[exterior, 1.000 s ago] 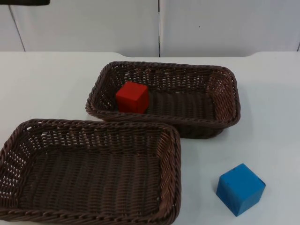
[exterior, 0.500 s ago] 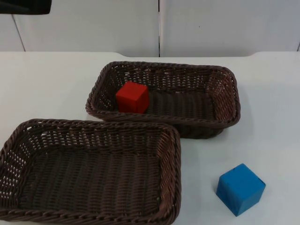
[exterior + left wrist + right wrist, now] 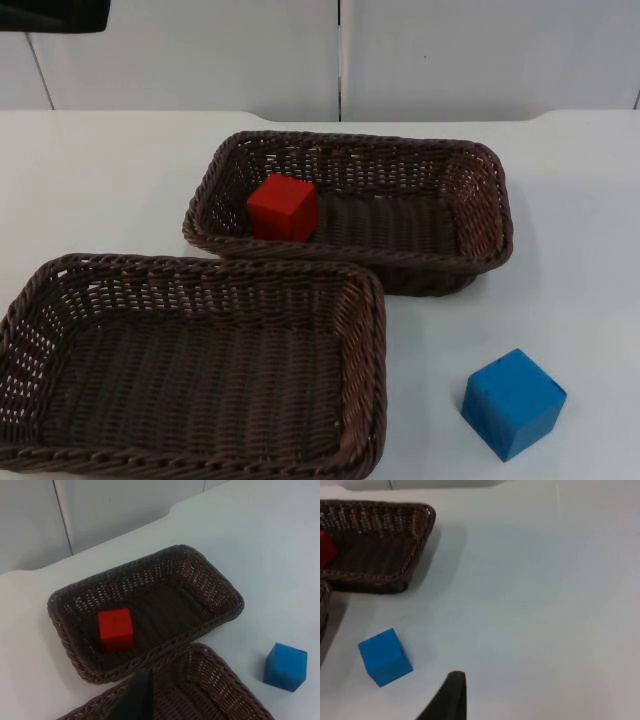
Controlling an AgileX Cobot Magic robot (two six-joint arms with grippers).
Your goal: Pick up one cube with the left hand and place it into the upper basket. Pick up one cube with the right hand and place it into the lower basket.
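Red cube (image 3: 283, 208) inside the upper basket (image 3: 480, 235), at its left end, resting on the woven floor close to the near wall. Lower basket (image 3: 366, 400) just in front, its far rim almost against the upper basket's near wall, nothing inside. Blue cube (image 3: 513, 403) on the white desk (image 3: 575, 250), to the right of the lower basket and apart from it, in front of the upper basket's right end.

From the left wrist: left tool (image 3: 136, 700) raised over the near rim of the upper basket (image 3: 230, 592), red cube (image 3: 116, 629) ahead of its fingertip (image 3: 140, 692), nothing in its grip; how far open, impossible to tell. Blue cube (image 3: 285, 666) well off to the side.

From the right wrist: right tool (image 3: 447, 697) above bare desk (image 3: 545, 580), blue cube (image 3: 385, 657) near and to one side of its fingertip (image 3: 452, 690), untouched; opening likewise impossible to tell.
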